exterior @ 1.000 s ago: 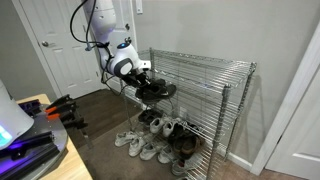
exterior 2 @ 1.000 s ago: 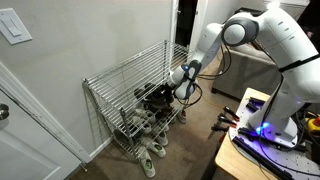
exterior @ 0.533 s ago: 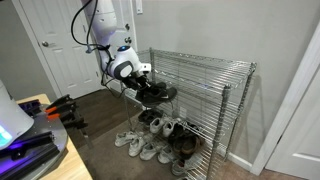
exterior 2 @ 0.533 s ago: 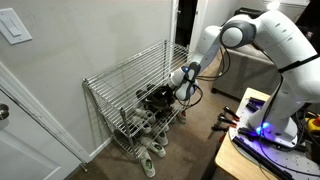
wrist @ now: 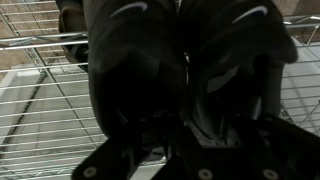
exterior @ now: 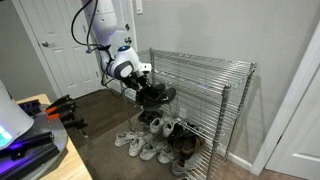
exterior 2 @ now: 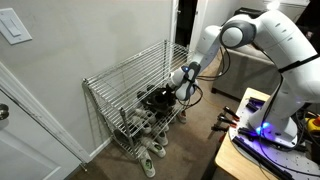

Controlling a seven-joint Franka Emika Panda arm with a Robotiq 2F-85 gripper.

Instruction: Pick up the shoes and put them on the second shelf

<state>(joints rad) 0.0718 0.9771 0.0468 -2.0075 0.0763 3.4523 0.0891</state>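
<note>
A pair of black shoes (exterior: 155,92) rests at the left end of the middle shelf of the wire rack (exterior: 215,75). The pair also shows in an exterior view (exterior 2: 160,98). My gripper (exterior: 140,78) is opening at the heels of the black shoes. In the wrist view the two black shoes (wrist: 130,60) fill the frame, with white logos at the top, and my gripper (wrist: 190,120) is letting go of their inner walls. Wire shelf bars show behind them.
Several white and dark shoes (exterior: 150,140) lie on the floor and the bottom shelf of the rack. A white door (exterior: 60,45) stands behind the arm. A desk with equipment (exterior: 30,140) sits in the foreground. The rack's top shelf (exterior 2: 130,65) is bare.
The gripper has partly opened at the black shoes. Otherwise nothing has visibly changed.
</note>
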